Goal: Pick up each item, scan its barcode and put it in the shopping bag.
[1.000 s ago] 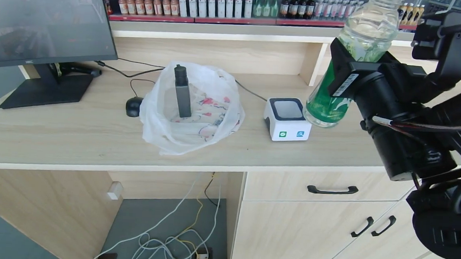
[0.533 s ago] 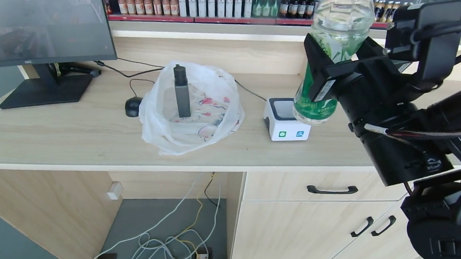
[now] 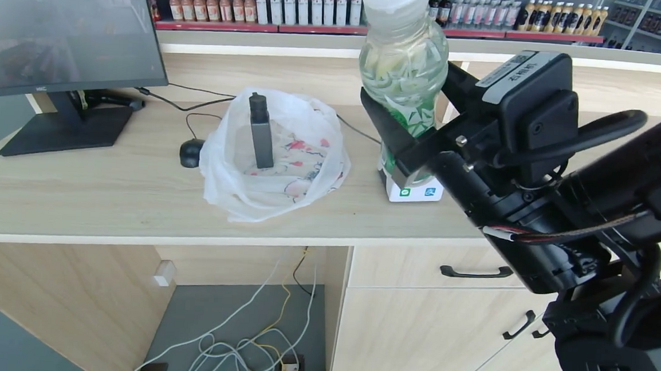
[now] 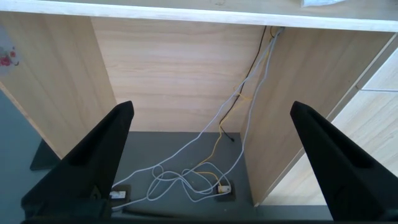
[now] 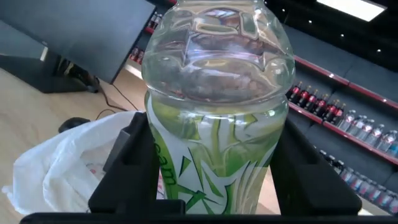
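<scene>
One bottle (image 3: 402,58) is sitting clamped in the right tool (image 3: 413,107), directly over the scanner (image 3: 416,189) beside the bag (image 3: 275,193). Left tool (image 4: 211,106) is held spread wide in front of the desk (image 4: 186,7), pointing toward the space under it.

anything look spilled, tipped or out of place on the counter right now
Nothing stands out. The bottle is upright in the right gripper, by the scanner, and nothing is spilled on the counter. The grey container stands upright in the shopping bag.
</scene>
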